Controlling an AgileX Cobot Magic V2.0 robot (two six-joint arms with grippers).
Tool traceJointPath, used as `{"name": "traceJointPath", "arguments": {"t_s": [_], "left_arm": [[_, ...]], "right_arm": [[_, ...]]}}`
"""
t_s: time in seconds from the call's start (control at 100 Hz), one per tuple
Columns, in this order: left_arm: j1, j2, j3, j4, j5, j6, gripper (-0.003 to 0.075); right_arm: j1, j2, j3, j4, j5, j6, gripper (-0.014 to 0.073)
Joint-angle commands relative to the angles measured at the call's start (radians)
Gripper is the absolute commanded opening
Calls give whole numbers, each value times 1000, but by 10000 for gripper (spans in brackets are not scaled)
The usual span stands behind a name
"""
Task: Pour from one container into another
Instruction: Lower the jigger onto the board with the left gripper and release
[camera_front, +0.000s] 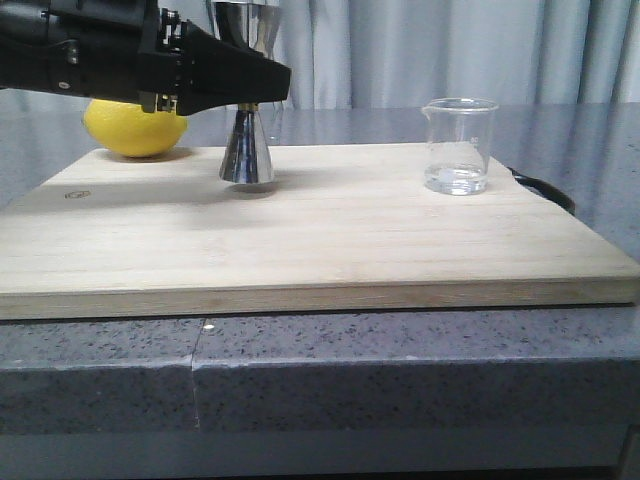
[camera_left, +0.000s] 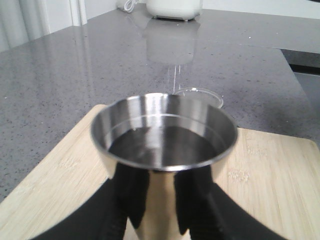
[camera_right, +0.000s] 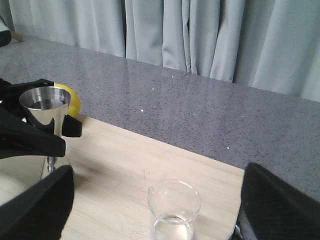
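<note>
Gripping the jigger (camera_front: 247, 150) around its narrow waist, the left claw (camera_front: 262, 88) has both black fingers (camera_left: 131, 200) clamped on the steel just under the top cone, so the cup stays upright. In the front view that's upper left of the frame, jigger base on or just above the cutting board (camera_front: 300, 240); contact is hard to call. The lemon (camera_front: 135, 127) sits just behind the arm at far left.

The beaker (camera_front: 459, 146) stands alone at the right of the board, well apart from the jigger, with a little clear liquid at the bottom. Its spot probably leaves room for the right claw (camera_right: 155, 235), whose 2 fingers (camera_right: 35, 205) are spread wide on either side of it in the right wrist view, touching nothing.

Hidden stuff: the arm blocks the jigger's top cone in the front view, and the fingertips of the right claw are blurred in the right wrist view.
</note>
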Motion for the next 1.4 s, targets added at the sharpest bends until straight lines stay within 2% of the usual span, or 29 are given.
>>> {"name": "traceJointPath", "arguments": {"t_s": [0.0, 1.02, 1.11, 1.29, 1.39], "left_arm": [[3, -41, -33, -80, 122, 5, 188], [3, -31, -33, -30, 111, 5, 195], [3, -31, -33, -30, 111, 5, 222], [3, -31, -33, -30, 111, 5, 337], [5, -31, -33, -27, 96, -9, 405]], "right_arm": [[-1, -19, -22, -11, -72, -10, 612], [-1, -19, -22, -11, -72, -10, 612], [-1, -19, -22, -11, -72, -10, 612], [-1, -19, -22, -11, -55, -10, 612], [-3, -19, -51, -11, 32, -10, 612]]}}
